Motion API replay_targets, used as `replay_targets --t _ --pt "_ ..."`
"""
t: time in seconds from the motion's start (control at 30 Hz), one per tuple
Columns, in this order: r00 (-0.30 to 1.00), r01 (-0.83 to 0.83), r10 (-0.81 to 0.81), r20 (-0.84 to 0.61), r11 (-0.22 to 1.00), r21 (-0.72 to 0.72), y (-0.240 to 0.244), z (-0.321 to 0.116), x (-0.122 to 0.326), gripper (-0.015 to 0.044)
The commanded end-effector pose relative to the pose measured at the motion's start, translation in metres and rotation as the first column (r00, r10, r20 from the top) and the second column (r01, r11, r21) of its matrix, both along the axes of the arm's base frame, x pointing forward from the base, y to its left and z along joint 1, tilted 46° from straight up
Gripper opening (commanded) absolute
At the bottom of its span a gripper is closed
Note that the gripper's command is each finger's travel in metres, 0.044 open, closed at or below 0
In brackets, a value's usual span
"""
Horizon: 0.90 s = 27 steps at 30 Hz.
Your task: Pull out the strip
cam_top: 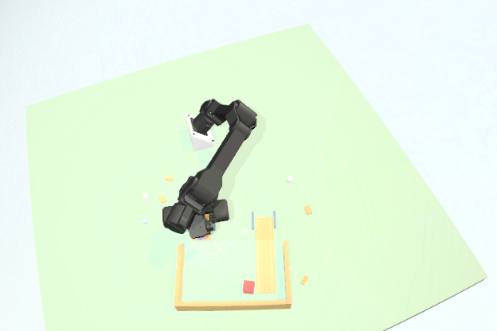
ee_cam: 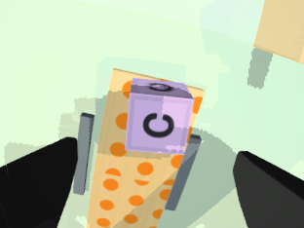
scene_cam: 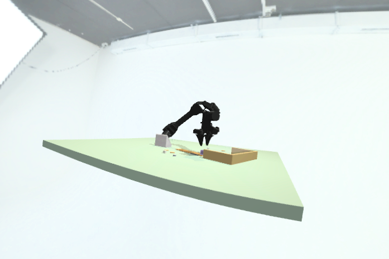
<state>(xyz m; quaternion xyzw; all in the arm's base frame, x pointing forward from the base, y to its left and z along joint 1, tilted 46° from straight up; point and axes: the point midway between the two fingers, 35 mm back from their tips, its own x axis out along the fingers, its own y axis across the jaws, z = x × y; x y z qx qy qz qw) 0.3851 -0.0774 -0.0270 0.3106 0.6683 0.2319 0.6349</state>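
Note:
The purple cube labelled C (ee_cam: 160, 109) (scene_cam: 201, 152) rests on the far end of the orange-dotted strip (ee_cam: 104, 190) (scene_cam: 188, 151), upright in the wrist view. In the top view the arm covers most of the cube and strip. My gripper (ee_cam: 159, 156) (scene_cam: 204, 145) is open and points down above the cube and strip, its fingers wide to either side with nothing between them. A plain wooden strip (cam_top: 265, 255) (ee_cam: 285, 29) lies apart to the right. A red cube (cam_top: 248, 286) sits beside its far end.
Grey rails (ee_cam: 84, 156) (ee_cam: 183, 174) flank the dotted strip. Two more rails (cam_top: 252, 220) (cam_top: 274, 219) flank the plain strip's near end. A low three-sided wooden wall (cam_top: 232, 305) (scene_cam: 216, 156) stands around the red cube. Small orange pieces (cam_top: 307, 209) and pale bits (cam_top: 289, 179) are scattered about.

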Motion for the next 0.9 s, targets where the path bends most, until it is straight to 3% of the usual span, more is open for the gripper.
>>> replay_targets --t 0.0,0.87 --pt "1.0 0.005 -0.005 -0.005 1.0 0.005 0.005 -0.006 0.002 0.025" --pt "1.0 0.005 -0.005 -0.004 1.0 0.007 0.035 -0.036 0.001 0.025"
